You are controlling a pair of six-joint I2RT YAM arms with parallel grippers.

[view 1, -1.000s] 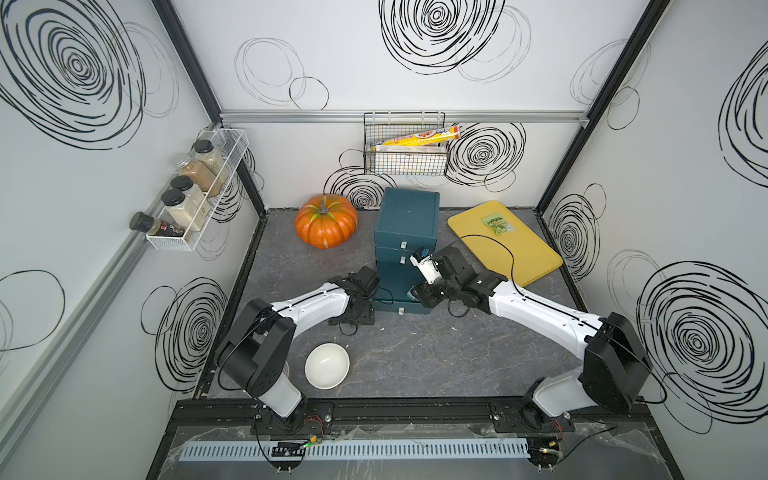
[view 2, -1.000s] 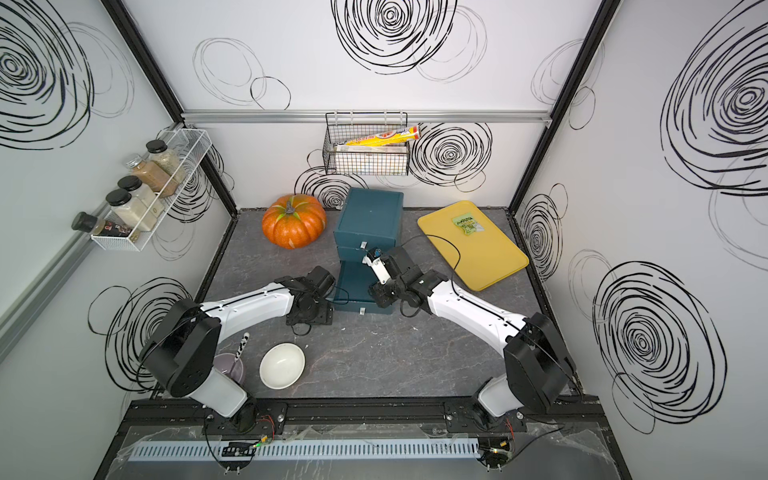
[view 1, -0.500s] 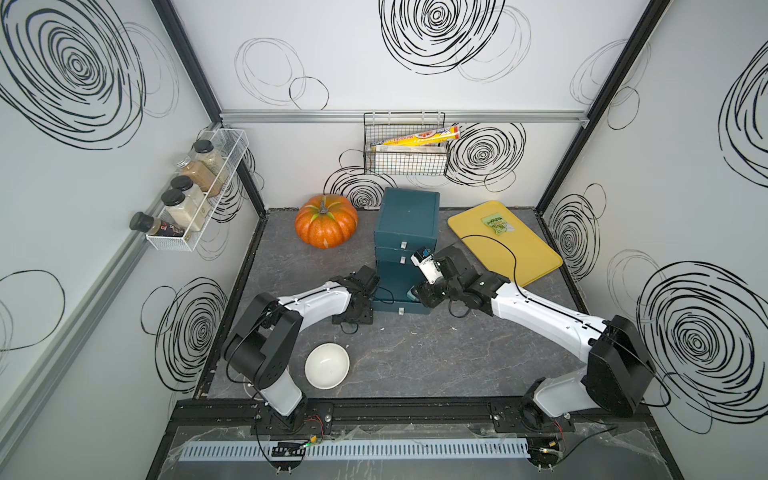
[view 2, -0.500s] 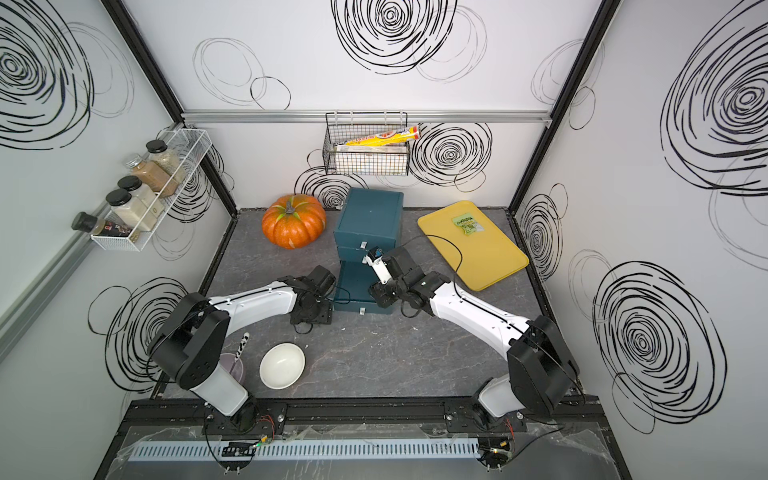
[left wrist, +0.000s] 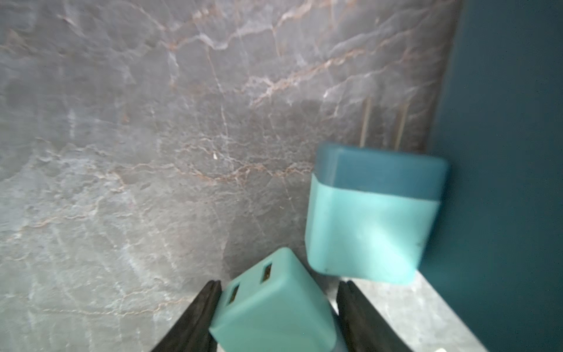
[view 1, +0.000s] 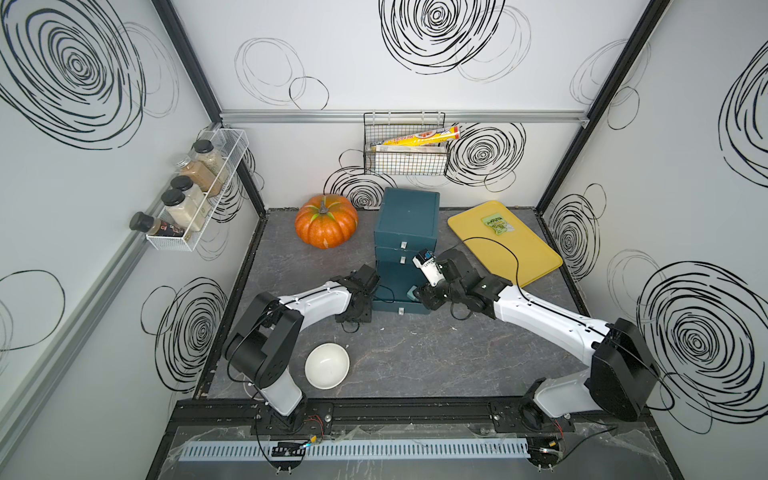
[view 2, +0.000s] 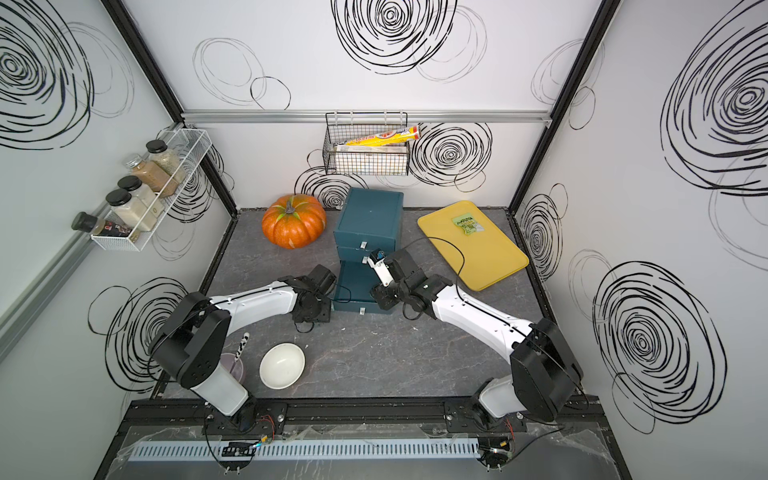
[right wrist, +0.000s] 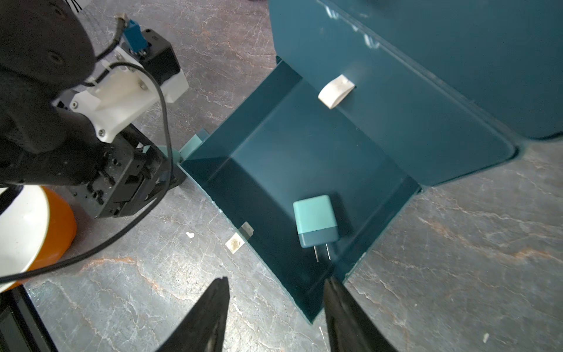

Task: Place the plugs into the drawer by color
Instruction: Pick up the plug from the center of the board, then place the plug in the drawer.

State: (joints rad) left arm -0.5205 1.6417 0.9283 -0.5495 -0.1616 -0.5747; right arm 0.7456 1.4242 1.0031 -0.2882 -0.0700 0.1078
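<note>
Left pincer [left wrist: 279, 283] has a finger [left wrist: 198, 317] on each side of a tilted teal plug [left wrist: 271, 307]; one finger touches it, but I cannot tell if it pinches, since the picture cuts both off. A second plug [left wrist: 371, 219], blurry, rests against the open drawer's [left wrist: 502, 152] outer wall. Both top views hide all this under the wrist [view 1: 357, 291]. Right pincer [right wrist: 277, 279] is spread, holding nothing, above that drawer's front corner; a third plug [right wrist: 315, 221] lies inside. Writing on the tray's [view 1: 532, 249] packet [view 1: 497, 223] is too small to read. Bare floor [view 1: 415, 353] lies at 6 o'clock from the chest [view 1: 407, 212], the bowl [view 1: 327, 365] at 7.
</note>
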